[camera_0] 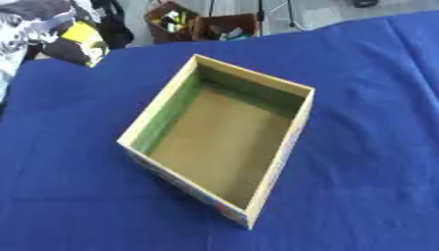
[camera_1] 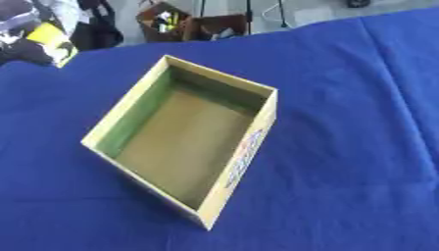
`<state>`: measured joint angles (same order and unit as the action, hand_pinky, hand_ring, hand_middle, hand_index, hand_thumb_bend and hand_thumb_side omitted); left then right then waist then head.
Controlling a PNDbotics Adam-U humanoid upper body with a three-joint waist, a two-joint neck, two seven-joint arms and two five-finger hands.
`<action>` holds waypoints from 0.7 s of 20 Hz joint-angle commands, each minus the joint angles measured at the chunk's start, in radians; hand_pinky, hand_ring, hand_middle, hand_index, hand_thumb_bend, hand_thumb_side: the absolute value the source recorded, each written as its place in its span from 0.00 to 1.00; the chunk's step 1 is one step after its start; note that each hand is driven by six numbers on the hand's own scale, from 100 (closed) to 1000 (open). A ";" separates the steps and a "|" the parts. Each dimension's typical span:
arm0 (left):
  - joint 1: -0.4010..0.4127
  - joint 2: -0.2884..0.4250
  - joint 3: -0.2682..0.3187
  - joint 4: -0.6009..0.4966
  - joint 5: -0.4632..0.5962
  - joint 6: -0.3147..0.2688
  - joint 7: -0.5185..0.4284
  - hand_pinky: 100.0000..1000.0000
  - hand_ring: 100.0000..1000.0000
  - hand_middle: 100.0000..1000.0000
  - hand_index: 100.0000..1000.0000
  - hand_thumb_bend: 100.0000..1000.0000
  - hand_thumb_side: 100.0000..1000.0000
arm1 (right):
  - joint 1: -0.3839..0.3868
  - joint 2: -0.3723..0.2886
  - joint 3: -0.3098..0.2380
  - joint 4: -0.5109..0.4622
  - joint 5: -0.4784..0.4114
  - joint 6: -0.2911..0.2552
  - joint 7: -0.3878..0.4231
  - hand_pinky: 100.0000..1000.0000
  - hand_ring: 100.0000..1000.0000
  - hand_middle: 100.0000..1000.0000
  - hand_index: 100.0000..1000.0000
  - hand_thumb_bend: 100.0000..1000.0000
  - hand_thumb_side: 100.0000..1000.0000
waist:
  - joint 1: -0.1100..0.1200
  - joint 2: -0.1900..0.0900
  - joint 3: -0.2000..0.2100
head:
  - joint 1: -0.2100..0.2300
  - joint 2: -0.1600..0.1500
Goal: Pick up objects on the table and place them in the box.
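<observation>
Box (camera_0: 287, 147), open-top cardboard, sits mid tabletop (camera_0: 369, 98) on blue cloth, turned askew w/ one corner toward the camera. Inside: only bare brown floor, greenish tint on left inner wall. Printed label on right outer wall. Neither hand in view, so their state can't tell.

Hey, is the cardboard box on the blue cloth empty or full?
Empty: the box is open-topped and its bare brown floor shows, with nothing inside.

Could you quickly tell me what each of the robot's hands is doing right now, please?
Left hand: not in either view, so it cannot be told.
Right hand: likewise out of view. Only the empty box shows.
</observation>
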<state>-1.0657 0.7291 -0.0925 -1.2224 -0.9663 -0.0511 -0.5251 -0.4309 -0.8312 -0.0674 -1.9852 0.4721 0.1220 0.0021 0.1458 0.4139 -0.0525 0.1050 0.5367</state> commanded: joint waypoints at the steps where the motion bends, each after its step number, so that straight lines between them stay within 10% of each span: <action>1: -0.014 0.034 -0.034 -0.143 0.015 0.013 -0.028 0.19 0.29 0.38 0.59 0.00 0.31 | -0.012 -0.016 -0.010 -0.015 -0.009 0.003 -0.001 0.70 0.79 0.76 0.76 0.00 0.79 | -0.010 -0.039 0.009 | -0.026 0.019; 14: -0.054 -0.140 -0.170 -0.369 0.163 0.061 -0.158 0.16 0.27 0.36 0.58 0.00 0.30 | -0.087 0.020 0.021 -0.015 -0.042 0.004 0.040 0.69 0.79 0.77 0.77 0.00 0.79 | -0.037 -0.127 0.054 | -0.055 0.069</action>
<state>-1.0940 0.5898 -0.2609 -1.5833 -0.8164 0.0050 -0.6768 -0.5025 -0.7986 -0.0420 -1.9852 0.4413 0.1256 0.0374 0.1187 0.3099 0.0008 0.0514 0.5973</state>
